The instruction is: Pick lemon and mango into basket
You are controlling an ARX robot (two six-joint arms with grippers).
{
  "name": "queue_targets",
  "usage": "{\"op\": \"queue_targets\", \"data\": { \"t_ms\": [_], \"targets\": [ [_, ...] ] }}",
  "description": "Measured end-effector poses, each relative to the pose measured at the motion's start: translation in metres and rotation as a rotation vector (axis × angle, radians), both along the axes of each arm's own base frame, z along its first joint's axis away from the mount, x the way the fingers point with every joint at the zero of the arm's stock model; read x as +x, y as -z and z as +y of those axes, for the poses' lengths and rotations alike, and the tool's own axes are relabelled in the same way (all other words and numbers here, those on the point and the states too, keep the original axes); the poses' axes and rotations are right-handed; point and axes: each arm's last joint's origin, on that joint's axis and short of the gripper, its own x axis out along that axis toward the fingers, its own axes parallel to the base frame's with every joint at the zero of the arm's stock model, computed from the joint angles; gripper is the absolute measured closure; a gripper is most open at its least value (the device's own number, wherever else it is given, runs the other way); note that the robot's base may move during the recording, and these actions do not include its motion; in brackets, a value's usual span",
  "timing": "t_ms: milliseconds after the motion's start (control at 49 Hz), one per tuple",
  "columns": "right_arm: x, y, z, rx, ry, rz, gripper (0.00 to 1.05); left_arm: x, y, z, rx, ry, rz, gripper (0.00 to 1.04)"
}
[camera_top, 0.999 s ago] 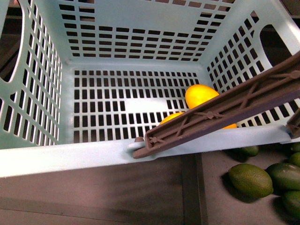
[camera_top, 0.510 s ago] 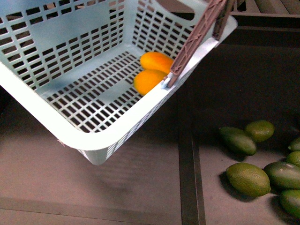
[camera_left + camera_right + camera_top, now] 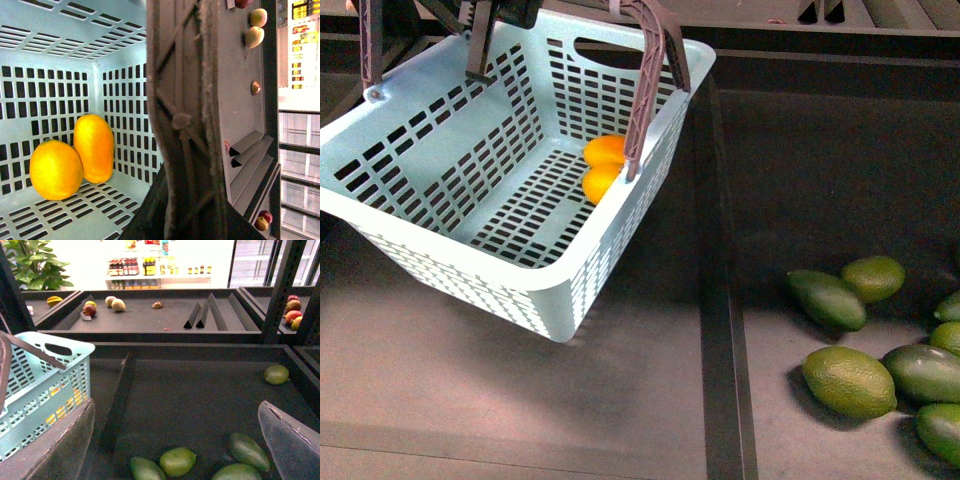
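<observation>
The light teal basket hangs tilted above the dark shelf at the left, off the surface. My left gripper is shut on its brown swing handle, which fills the middle of the left wrist view. Inside, against a slotted wall, the plump yellow-orange lemon lies touching the longer mango. From the front they show as two orange fruits behind the handle. My right gripper is open and holds nothing, above green fruits, with the basket off to one side.
Several dark green oval fruits lie in the right compartment, past a raised divider. A paler green fruit sits farther back. Rear shelves hold other fruit and slanted dividers.
The basket has swung away from the camera, up and to the left, and now shows whole. The lemon and mango stayed inside it. The green fruits have not moved.
</observation>
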Motion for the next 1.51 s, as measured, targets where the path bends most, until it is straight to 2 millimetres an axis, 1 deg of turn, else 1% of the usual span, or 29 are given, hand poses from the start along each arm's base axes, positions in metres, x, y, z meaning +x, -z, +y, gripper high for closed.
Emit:
{"op": "queue_targets", "data": {
  "t_ms": [102, 184, 265, 449, 469, 551, 591, 612, 714, 755, 775, 816, 877, 979, 1081, 1101, 1122, 1163, 1183, 1224, 1265, 1285, 1305, 1326, 1346, 1387, 1407, 1469, 1509],
  "targets": [
    [0.0, 0.0, 0.0, 0.0, 0.0, 0.0, 0.09, 0.002, 0.009, 0.006, 0.009, 0.016, 0.008, 1.0],
    [0.0, 0.0, 0.0, 0.0, 0.0, 0.0, 0.09, -0.002, 0.02, 0.011, 0.015, 0.007, 0.026, 1.0],
    [0.0, 0.0, 0.0, 0.0, 0.0, 0.0, 0.09, -0.007, 0.027, 0.014, 0.012, -0.006, 0.032, 1.0],
    [0.0, 0.0, 0.0, 0.0, 0.0, 0.0, 0.09, -0.018, 0.031, 0.017, -0.004, -0.039, 0.032, 0.99],
    [0.0, 0.0, 0.0, 0.0, 0.0, 0.0, 0.09, -0.019, 0.032, 0.017, -0.007, -0.042, 0.033, 0.96],
    [0.0, 0.0, 0.0, 0.0, 0.0, 0.0, 0.09, -0.027, 0.03, 0.02, -0.011, -0.054, 0.045, 0.77],
    [0.0, 0.0, 0.0, 0.0, 0.0, 0.0, 0.09, -0.032, 0.027, 0.022, -0.011, -0.056, 0.044, 0.66],
    [0.0, 0.0, 0.0, 0.0, 0.0, 0.0, 0.09, -0.033, 0.025, 0.023, -0.011, -0.058, 0.042, 0.62],
    [0.0, 0.0, 0.0, 0.0, 0.0, 0.0, 0.09, -0.049, 0.006, 0.033, -0.009, -0.084, 0.02, 0.38],
    [0.0, 0.0, 0.0, 0.0, 0.0, 0.0, 0.09, -0.059, -0.002, 0.039, 0.001, -0.106, 0.02, 0.27],
    [0.0, 0.0, 0.0, 0.0, 0.0, 0.0, 0.09, -0.063, -0.005, 0.041, 0.009, -0.116, 0.024, 0.23],
    [0.0, 0.0, 0.0, 0.0, 0.0, 0.0, 0.09, -0.074, -0.011, 0.047, 0.041, -0.141, 0.061, 0.13],
    [0.0, 0.0, 0.0, 0.0, 0.0, 0.0, 0.09, -0.084, -0.016, 0.053, 0.068, -0.146, 0.104, 0.06],
    [0.0, 0.0, 0.0, 0.0, 0.0, 0.0, 0.09, -0.101, -0.021, 0.059, 0.127, -0.152, 0.165, 0.07],
    [0.0, 0.0, 0.0, 0.0, 0.0, 0.0, 0.09, -0.103, -0.023, 0.06, 0.132, -0.147, 0.164, 0.07],
    [0.0, 0.0, 0.0, 0.0, 0.0, 0.0, 0.09, -0.103, -0.023, 0.06, 0.138, -0.138, 0.163, 0.07],
    [0.0, 0.0, 0.0, 0.0, 0.0, 0.0, 0.09, -0.102, -0.02, 0.061, 0.157, -0.091, 0.14, 0.09],
    [0.0, 0.0, 0.0, 0.0, 0.0, 0.0, 0.09, -0.103, -0.012, 0.063, 0.178, 0.023, 0.03, 0.16],
    [0.0, 0.0, 0.0, 0.0, 0.0, 0.0, 0.09, -0.108, -0.005, 0.067, 0.274, 0.132, -0.05, 0.22],
    [0.0, 0.0, 0.0, 0.0, 0.0, 0.0, 0.09, -0.124, 0.008, 0.077, 0.491, 0.265, -0.212, 0.32],
    [0.0, 0.0, 0.0, 0.0, 0.0, 0.0, 0.09, -0.141, 0.007, 0.087, 0.705, 0.308, -0.376, 0.43],
    [0.0, 0.0, 0.0, 0.0, 0.0, 0.0, 0.09, -0.148, 0.001, 0.093, 0.816, 0.316, -0.438, 0.48],
    [0.0, 0.0, 0.0, 0.0, 0.0, 0.0, 0.09, -0.153, -0.003, 0.096, 0.884, 0.317, -0.473, 0.52],
    [0.0, 0.0, 0.0, 0.0, 0.0, 0.0, 0.09, -0.16, -0.009, 0.101, 0.987, 0.317, -0.507, 0.57],
    [0.0, 0.0, 0.0, 0.0, 0.0, 0.0, 0.09, -0.167, -0.013, 0.106, 1.052, 0.316, -0.523, 0.63],
    [0.0, 0.0, 0.0, 0.0, 0.0, 0.0, 0.09, -0.179, -0.013, 0.113, 1.131, 0.328, -0.523, 0.73],
    [0.0, 0.0, 0.0, 0.0, 0.0, 0.0, 0.09, -0.184, -0.011, 0.114, 1.155, 0.34, -0.517, 0.77],
    [0.0, 0.0, 0.0, 0.0, 0.0, 0.0, 0.09, -0.2, -0.001, 0.121, 1.203, 0.38, -0.487, 0.93],
    [0.0, 0.0, 0.0, 0.0, 0.0, 0.0, 0.09, -0.207, 0.002, 0.124, 1.214, 0.391, -0.482, 1.0]
  ]
}}
